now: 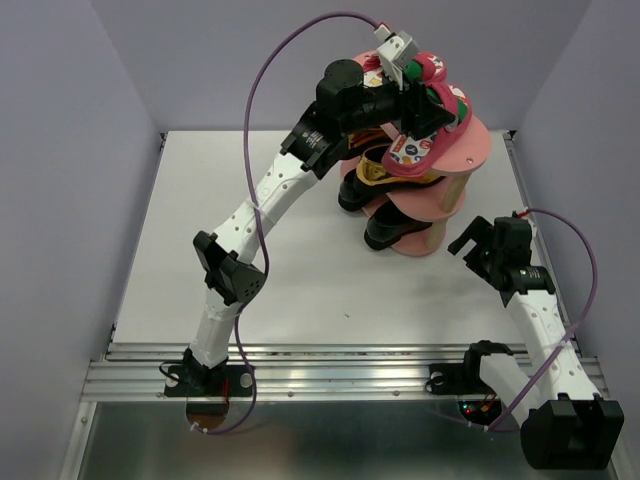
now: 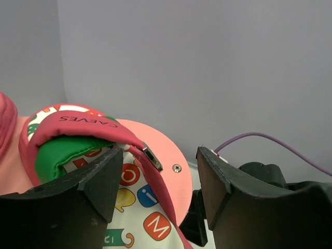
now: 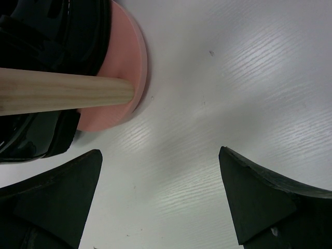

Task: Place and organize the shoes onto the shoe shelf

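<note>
The salmon-pink shoe shelf [image 1: 472, 150] stands at the back of the table. Two pink flip-flops [image 1: 413, 152] lie on its top board [image 2: 167, 150]. Gold loafers [image 1: 377, 172] sit on the middle tier and black loafers [image 1: 388, 228] on the bottom one. My left gripper [image 1: 430, 108] hangs over the top tier, open. In the left wrist view the gripper [image 2: 161, 179] straddles the edge of a flip-flop [image 2: 140, 207], whose red-green strap [image 2: 78, 132] passes by the left finger; the right finger stands apart. My right gripper [image 1: 478, 245] is open and empty, low beside the shelf's base.
The right wrist view shows the bottom board [image 3: 132, 62], a wooden post [image 3: 57, 91] and a black loafer [image 3: 52, 31] just left of the right gripper [image 3: 161, 192], with white tabletop [image 3: 233, 78] under it. Grey walls enclose the table. A purple cable [image 1: 290, 60] arcs over the left arm.
</note>
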Controlling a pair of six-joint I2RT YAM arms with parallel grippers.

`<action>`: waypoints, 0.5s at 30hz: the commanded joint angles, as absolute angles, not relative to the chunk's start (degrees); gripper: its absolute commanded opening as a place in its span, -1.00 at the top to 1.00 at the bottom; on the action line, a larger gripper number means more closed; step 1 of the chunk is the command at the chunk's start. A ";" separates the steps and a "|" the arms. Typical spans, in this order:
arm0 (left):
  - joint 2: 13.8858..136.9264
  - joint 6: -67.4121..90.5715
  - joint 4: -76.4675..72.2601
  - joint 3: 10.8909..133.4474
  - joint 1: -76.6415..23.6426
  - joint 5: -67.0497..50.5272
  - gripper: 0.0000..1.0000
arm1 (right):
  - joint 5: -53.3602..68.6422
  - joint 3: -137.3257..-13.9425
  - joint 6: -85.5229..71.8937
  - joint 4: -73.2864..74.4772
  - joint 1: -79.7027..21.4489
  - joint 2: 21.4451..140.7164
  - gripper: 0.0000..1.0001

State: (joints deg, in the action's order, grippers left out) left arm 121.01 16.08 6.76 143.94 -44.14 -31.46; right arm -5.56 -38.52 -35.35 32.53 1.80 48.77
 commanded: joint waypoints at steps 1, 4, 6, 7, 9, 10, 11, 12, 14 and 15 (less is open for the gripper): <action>116.55 16.52 1.93 146.69 -44.03 -32.61 -0.39 | -5.98 -39.46 -34.54 30.41 1.93 47.90 -1.00; 114.79 16.17 1.85 145.99 -44.03 -32.17 -0.39 | -6.06 -39.55 -34.54 30.41 1.93 47.90 -1.00; 113.56 16.08 1.67 145.02 -43.95 -31.73 -0.38 | -5.98 -39.55 -34.45 30.50 1.93 47.73 -1.00; 111.90 15.91 1.58 144.50 -44.03 -31.55 -0.36 | -6.06 -39.55 -34.45 30.50 1.93 47.72 -1.00; 109.87 15.12 1.41 142.04 -44.03 -30.24 -0.24 | -6.06 -39.46 -34.54 30.59 1.93 47.55 -1.00; 107.60 14.77 1.32 140.81 -44.03 -29.54 -0.14 | -6.06 -39.46 -34.54 30.59 1.93 47.46 -1.00; 106.45 14.42 1.23 139.58 -44.03 -28.66 -0.03 | -6.15 -39.38 -34.63 30.59 1.93 47.46 -1.00; 105.22 13.81 1.06 137.13 -44.03 -28.57 0.15 | -6.15 -39.38 -34.63 30.59 1.93 47.46 -1.00; 102.58 13.45 1.14 133.70 -44.12 -28.65 0.39 | -5.98 -39.20 -34.54 30.50 1.93 47.81 -1.00; 101.26 13.45 1.14 132.72 -44.12 -28.83 0.50 | -5.89 -39.20 -34.63 30.41 1.93 47.99 -1.00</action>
State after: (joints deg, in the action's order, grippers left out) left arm 108.86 14.94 5.32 135.48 -44.14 -29.10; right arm -5.56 -38.52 -35.35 32.51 1.80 48.56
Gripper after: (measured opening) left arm 0.325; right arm 0.998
